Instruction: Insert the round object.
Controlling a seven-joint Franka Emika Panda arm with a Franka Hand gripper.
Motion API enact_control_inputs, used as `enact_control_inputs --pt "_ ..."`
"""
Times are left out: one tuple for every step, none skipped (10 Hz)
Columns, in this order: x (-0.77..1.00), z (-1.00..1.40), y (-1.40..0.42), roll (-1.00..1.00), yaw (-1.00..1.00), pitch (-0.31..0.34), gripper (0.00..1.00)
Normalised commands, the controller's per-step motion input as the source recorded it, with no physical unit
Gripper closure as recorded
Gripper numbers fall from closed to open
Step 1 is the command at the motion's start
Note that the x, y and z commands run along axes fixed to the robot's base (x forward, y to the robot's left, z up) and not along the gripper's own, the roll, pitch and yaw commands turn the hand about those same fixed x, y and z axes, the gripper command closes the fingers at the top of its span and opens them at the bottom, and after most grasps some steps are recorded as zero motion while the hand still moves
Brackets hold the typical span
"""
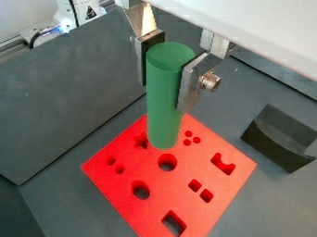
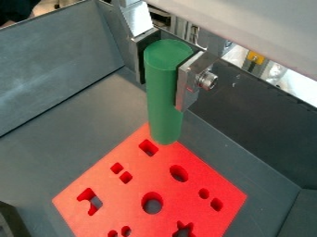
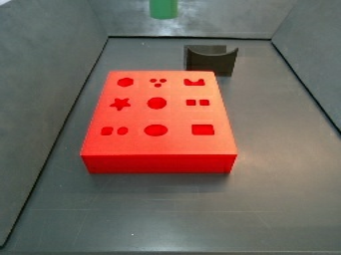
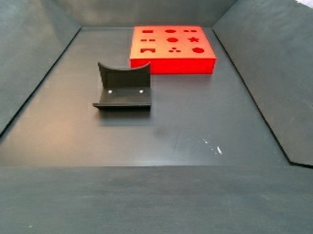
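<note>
- Above the red block [image 1: 161, 171]: gripper [image 1: 168, 69] w/ jaws shut on green peg [image 1: 165, 97], upright, clear of block.
- Beside block: dark curved block [image 3: 209, 59], apart from it.

gripper [image 1: 170, 67]: one, gripping the peg above the block
green peg [image 1: 165, 97]: one
red block [image 3: 158, 120]: one
dark curved block [image 4: 123, 88]: one

Both wrist views look steeply down past the gripper [image 1: 170, 81] onto the red block [image 3: 158, 120]; both side views sit farther back.
</note>
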Motion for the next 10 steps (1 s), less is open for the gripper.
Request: enact_control_inputs --pt "0.26 -0.31 0.29 0.0 -0.32 0.0 1.0" --pt "0.49 -0.5 0.43 0.23 -0.41 0.114 1.0" --pt "0.44 -0.47 0.33 0.35 -0.36 0.119 1.0" --pt "0.28 -0.53 0.27 0.37 -0.31 0.06 1.0" --pt "0.09 -0.58 0.11 0.37 -0.15 0.03 1.0" --pt "-0.17 -0.9 0.01 0.21 -0.05 -0.059 1.0" --pt "-0.07 -0.95 0.03 0.11 -0.01 -0.094 1.0" --pt "-0.14 -0.81 0.06 0.0 -0.05 -0.14 1.0" --pt "-0.09 -0.74 0.11 0.0 -0.07 -0.136 1.0" --pt "-0.03 -0.78 0.13 -0.04 -0.09 -0.16 1.0"
